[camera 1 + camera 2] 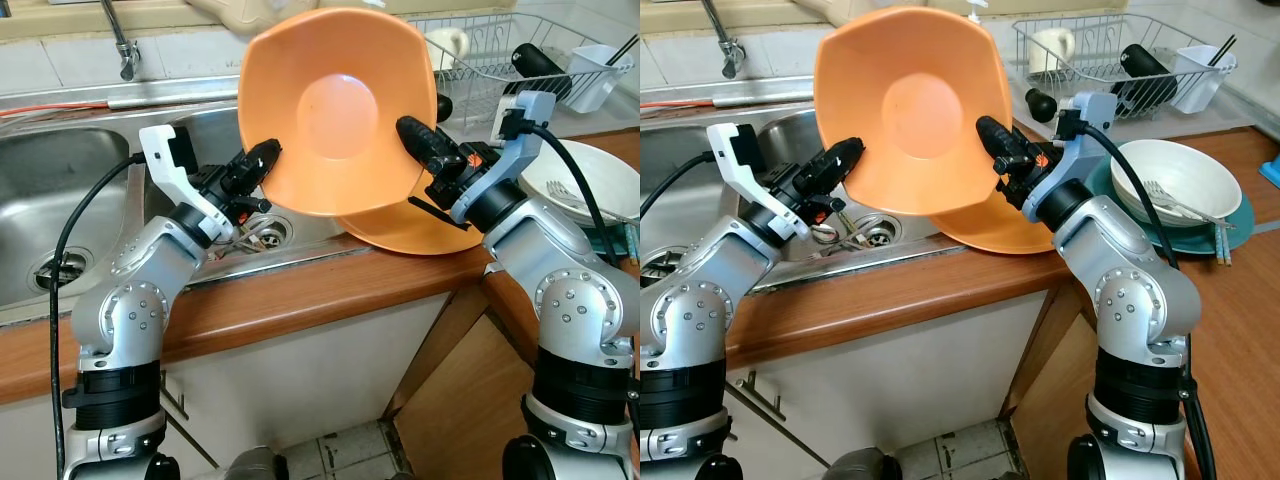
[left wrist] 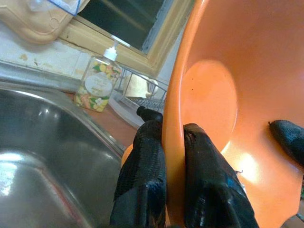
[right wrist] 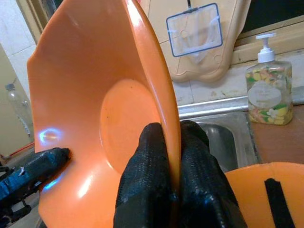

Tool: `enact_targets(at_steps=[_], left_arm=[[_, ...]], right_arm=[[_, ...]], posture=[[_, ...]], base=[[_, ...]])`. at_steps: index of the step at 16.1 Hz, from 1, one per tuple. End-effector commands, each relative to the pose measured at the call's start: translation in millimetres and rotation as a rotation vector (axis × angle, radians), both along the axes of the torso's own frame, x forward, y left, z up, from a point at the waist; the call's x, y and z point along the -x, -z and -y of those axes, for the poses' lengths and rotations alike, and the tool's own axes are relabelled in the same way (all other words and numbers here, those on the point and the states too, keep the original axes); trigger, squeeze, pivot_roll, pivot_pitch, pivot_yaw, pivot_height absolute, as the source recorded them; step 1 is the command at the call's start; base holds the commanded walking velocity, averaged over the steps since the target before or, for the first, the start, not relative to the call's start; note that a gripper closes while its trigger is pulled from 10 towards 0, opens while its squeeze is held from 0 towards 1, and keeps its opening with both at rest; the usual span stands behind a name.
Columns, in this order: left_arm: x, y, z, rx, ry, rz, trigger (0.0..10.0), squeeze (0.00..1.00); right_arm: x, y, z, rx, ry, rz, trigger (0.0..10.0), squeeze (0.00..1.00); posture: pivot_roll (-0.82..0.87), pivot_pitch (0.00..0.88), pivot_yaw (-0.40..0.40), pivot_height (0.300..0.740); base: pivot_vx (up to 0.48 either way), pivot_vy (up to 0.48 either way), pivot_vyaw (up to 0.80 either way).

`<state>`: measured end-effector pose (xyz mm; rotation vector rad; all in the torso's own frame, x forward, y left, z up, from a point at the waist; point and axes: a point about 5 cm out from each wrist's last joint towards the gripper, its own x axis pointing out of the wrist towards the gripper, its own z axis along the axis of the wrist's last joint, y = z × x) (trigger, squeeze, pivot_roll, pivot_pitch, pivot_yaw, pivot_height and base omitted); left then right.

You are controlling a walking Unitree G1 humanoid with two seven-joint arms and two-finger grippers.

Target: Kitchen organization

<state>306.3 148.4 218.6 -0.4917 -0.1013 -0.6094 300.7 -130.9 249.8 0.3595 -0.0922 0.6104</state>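
Observation:
A large orange bowl [image 1: 335, 105] is held up on edge above the counter, its hollow facing me. My left gripper [image 1: 262, 160] is shut on its left rim, and my right gripper [image 1: 412, 133] is shut on its right rim. In the left wrist view the black fingers [image 2: 142, 180] pinch the orange rim [image 2: 173, 142]. The right wrist view has the fingers [image 3: 147, 180] clamped on the rim [image 3: 161, 104] the same way. A second orange dish [image 1: 410, 228] lies on the counter beneath the bowl.
The steel sink [image 1: 60, 190] with its tap [image 1: 122, 45] lies at the left. A wire dish rack [image 1: 500, 60] stands at the back right. A white bowl on a teal plate [image 1: 1175, 175] sits right. A soap bottle [image 3: 266, 90] stands by the sink. The wooden counter edge [image 1: 300, 300] runs in front.

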Motion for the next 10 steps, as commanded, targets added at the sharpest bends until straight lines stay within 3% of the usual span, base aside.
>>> enact_targets(at_steps=[1,2,4,5,6,8,10], left_arm=[[0.1,-7.3,1.8,-0.034,-0.036,0.029,0.0,0.00],[-0.8,-9.3,0.5,-0.017,-0.047,0.035,0.0,0.00],[-2.3,-13.6,-2.5,0.022,-0.065,0.046,0.0,0.00],[-3.5,-17.0,-5.5,0.060,-0.081,0.052,0.0,0.00],[-4.8,-19.9,-9.6,0.085,-0.098,0.058,0.0,0.00],[-7.6,-22.1,-18.0,0.087,-0.142,0.064,0.0,0.00],[-16.2,-17.8,-38.8,0.042,-0.285,0.035,0.0,0.00]], right_arm=[[1.9,-1.8,-5.1,0.011,-0.014,0.017,10.0,0.00],[1.5,-1.9,-4.8,0.005,-0.017,0.016,10.0,1.00],[0.9,-3.0,-3.4,0.016,-0.009,0.023,10.0,1.00],[0.7,-3.5,-2.5,0.031,-0.001,0.029,10.0,0.74],[0.8,-3.7,-1.8,0.049,0.001,0.033,10.0,0.00],[1.7,-3.7,-0.7,0.088,0.002,0.041,10.0,0.00],[5.2,0.8,-2.5,0.228,-0.007,0.047,10.0,0.00]], posture=[[0.04,0.000,0.030,0.716],[0.04,0.000,0.030,0.716],[0.03,0.000,0.030,0.716],[0.03,0.000,0.031,0.716],[0.03,0.000,0.031,0.716],[0.03,0.000,0.031,0.716],[0.03,0.000,0.036,0.716]], base=[[0.000,0.000,0.00],[0.000,0.000,0.00],[0.000,0.000,0.00],[0.000,0.000,0.00],[0.000,0.000,0.00],[0.000,0.000,0.00],[0.000,0.000,0.00]])
